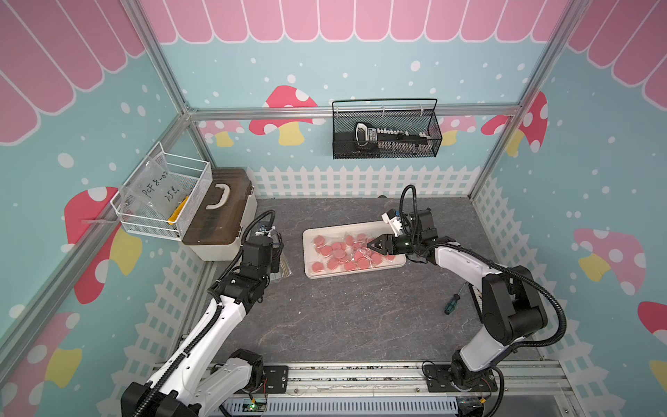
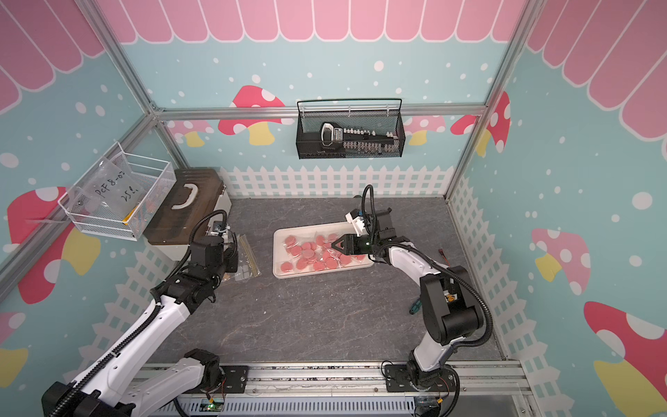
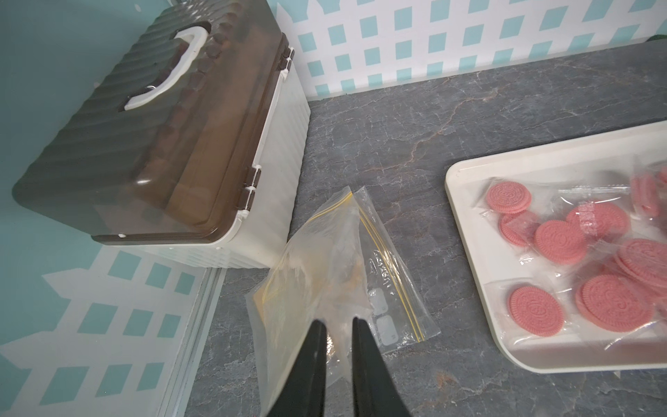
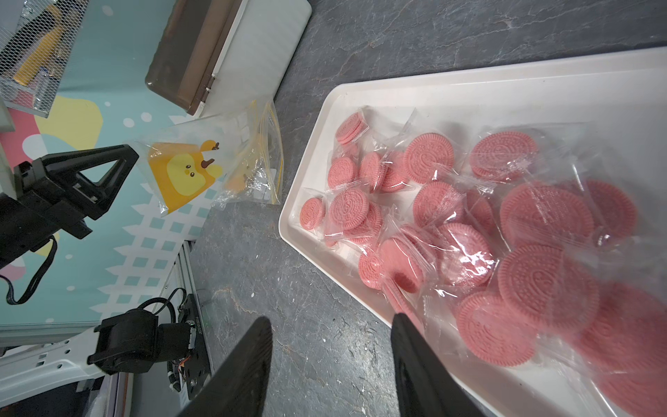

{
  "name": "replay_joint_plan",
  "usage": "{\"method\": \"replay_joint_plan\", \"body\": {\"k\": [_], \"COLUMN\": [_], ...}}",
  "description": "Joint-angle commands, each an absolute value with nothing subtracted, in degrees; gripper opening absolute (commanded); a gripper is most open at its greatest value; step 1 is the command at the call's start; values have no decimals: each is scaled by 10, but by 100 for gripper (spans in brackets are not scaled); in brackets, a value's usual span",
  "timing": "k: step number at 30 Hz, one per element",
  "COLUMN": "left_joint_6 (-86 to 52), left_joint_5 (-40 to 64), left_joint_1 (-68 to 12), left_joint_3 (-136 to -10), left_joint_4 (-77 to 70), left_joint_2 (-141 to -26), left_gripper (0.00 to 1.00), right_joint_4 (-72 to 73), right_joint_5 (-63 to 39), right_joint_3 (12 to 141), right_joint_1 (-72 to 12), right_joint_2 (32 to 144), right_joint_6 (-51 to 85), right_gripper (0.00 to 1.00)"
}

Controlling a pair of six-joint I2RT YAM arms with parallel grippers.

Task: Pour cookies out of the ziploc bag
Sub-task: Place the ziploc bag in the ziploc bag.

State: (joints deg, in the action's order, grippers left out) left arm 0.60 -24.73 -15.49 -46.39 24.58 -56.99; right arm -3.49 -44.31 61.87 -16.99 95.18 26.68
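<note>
Cookies (image 4: 429,157), pink wrapped discs, lie in the white plastic tray (image 4: 397,90). Clear ziploc bag (image 3: 325,252) beside it looks limp, slippery: pinch a bottom corner. Left jaws narrowly parted about it, grip unclear; right jaws spread, empty.

Wrapped pink cookies (image 3: 561,242); bag (image 3: 325,260) seemingly empty

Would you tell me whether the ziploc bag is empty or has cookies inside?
Apparently empty: no pink cookie shows through the limp, clear ziploc bag; the cookies lie in the white tray.
</note>
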Motion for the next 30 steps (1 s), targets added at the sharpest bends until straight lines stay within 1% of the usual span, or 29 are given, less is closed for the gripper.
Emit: {"method": "replay_joint_plan", "body": {"k": [1, 15, 29, 30], "left_joint_6": [-3, -11, -16, -16], "left_joint_5": [-227, -195, -186, -171], "left_joint_1": [-152, -152, -153, -153], "left_joint_3": [-467, -469, -479, -480], "left_joint_4": [263, 274, 280, 281], "left_joint_2": [-575, -587, -606, -607], "left_gripper": [19, 19, 18, 19], "right_joint_4": [-44, -44, -44, -44], "right_joint_5": [-446, -449, -448, -448], "right_joint_3": [623, 624, 625, 626], "right_joint_1": [-166, -163, -160, -160], "right_joint_2": [946, 944, 944, 944], "right_joint_6": [252, 252, 252, 252], "right_gripper": [53, 53, 53, 53]}}
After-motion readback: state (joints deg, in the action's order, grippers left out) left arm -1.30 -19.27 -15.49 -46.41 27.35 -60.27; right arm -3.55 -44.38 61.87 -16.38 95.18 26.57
